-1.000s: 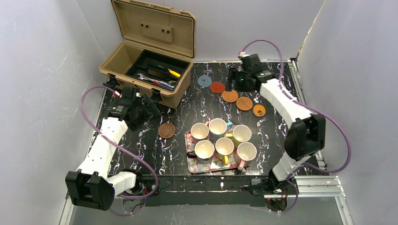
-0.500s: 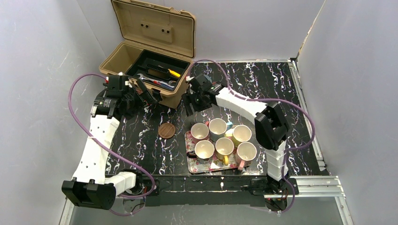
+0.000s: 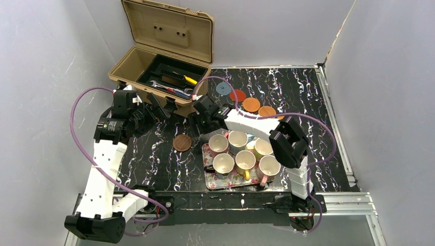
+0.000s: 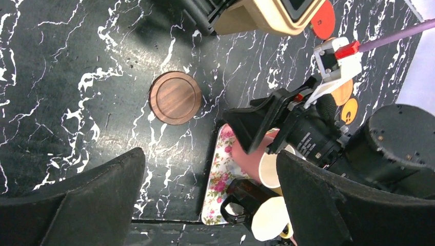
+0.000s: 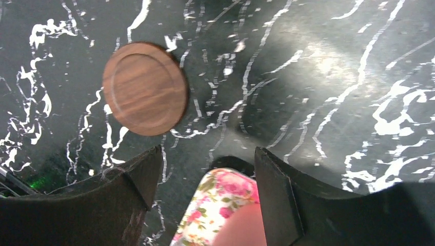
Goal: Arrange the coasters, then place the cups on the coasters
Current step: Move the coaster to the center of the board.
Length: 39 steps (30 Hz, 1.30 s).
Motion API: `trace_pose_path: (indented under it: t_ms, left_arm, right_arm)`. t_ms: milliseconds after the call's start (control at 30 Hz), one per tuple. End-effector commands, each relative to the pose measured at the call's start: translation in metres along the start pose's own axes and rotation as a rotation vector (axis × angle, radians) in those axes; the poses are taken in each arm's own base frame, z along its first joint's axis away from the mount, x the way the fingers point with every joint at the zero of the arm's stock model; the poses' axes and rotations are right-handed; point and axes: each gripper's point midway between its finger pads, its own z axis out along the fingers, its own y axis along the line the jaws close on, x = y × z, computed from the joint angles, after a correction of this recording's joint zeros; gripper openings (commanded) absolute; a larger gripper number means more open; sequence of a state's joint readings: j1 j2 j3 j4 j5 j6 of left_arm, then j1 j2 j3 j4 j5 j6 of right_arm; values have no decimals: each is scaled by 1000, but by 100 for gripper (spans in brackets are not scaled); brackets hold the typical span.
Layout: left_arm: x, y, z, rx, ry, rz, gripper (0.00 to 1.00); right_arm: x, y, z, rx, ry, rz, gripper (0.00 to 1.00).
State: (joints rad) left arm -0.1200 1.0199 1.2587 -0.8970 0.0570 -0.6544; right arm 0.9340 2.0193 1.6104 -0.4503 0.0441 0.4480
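Dark brown coaster [image 5: 144, 88] lies flat and alone on the table [image 3: 154, 164], near the far left corner of the floral tray [image 4: 218, 174] that carries the cups [image 3: 245, 160]. The other coasters [image 3: 251, 104] make a slanting row further back; one more is perhaps hidden behind the right arm [image 3: 256, 120].

It looks light, thin and stiff, so I judge it must be pinched across its raised rim. Being round, it has no long axis; its hollow face points up.

The right gripper [image 5: 208, 154] hangs over the tray corner, jaws apart and empty. The left gripper [image 4: 209, 156] is wide and also empty.
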Motion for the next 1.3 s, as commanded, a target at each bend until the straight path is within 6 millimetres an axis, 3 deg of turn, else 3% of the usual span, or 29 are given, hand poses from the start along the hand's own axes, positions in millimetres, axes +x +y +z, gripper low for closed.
trace_pose_path:
  t_ms: [0, 133, 467, 933, 1133, 1267]
  left_arm:
    - [11, 8, -7, 1, 8, 36, 98]
    - [11, 8, -11, 23, -19, 71, 98]
    - [3, 0, -4, 71, -20, 201, 98]
    - [-30, -2, 35, 93, -209, 346, 98]
    - [-26, 23, 44, 31, -294, 348, 98]
    - [-16, 40, 46, -2, -324, 348, 98]
  right_arm:
    - [-3, 29, 13, 27, -108, 3, 75]
    - [6, 29, 19, 103, -135, -11, 76]
    - [29, 2, 35, 277, -158, -47, 75]
    - [22, 27, 61, 207, -171, -117, 74]
    - [18, 30, 72, 208, -183, -110, 73]
    - [14, 32, 66, 210, -195, -109, 72]
